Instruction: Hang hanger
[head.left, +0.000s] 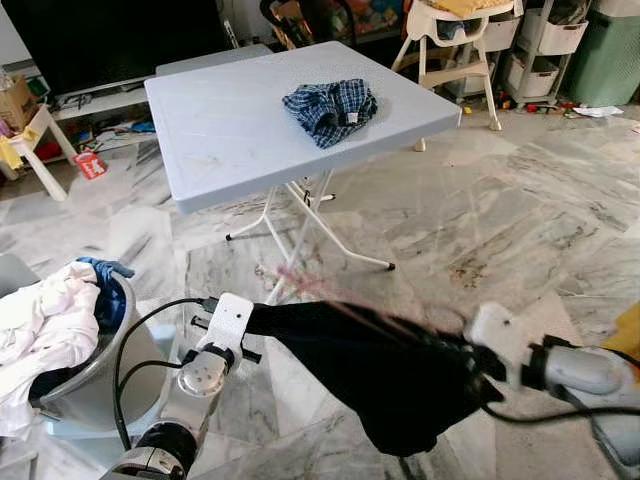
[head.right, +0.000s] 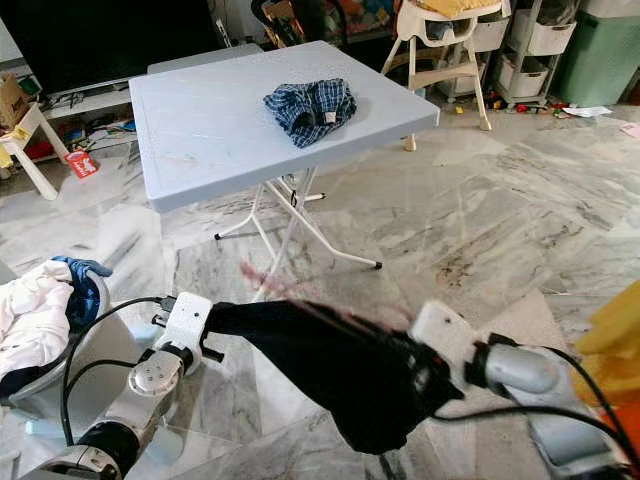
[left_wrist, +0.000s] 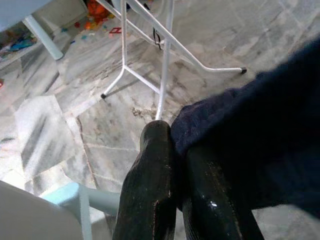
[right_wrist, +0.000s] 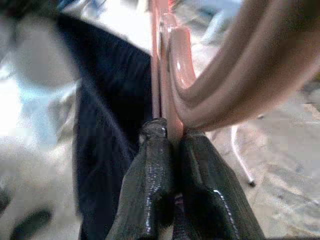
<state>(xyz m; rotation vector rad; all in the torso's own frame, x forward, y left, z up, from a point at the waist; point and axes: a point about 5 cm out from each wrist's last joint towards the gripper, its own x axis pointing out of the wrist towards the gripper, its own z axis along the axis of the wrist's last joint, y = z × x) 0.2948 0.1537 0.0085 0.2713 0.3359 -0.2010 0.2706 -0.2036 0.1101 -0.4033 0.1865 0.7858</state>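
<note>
A dark navy garment (head.left: 385, 385) hangs stretched low over the floor between my two grippers. My left gripper (head.left: 256, 322) is shut on one edge of the cloth, and in the left wrist view the navy fabric (left_wrist: 250, 145) is pinched between the black fingers (left_wrist: 155, 165). My right gripper (head.left: 470, 358) is shut on a pink hanger (right_wrist: 172, 65), gripped by a thin bar close to the garment (right_wrist: 107, 125). In the eye views the hanger (head.left: 325, 292) is a blurred pink streak lying along the garment's top edge.
A light blue folding table (head.left: 220, 130) stands ahead with a crumpled plaid cloth (head.left: 332, 106) on it. At my left is a grey laundry basket (head.left: 105, 365) holding white clothes (head.left: 40, 325). A high chair (head.left: 452, 45) and storage bins are at the back right. The floor is marble.
</note>
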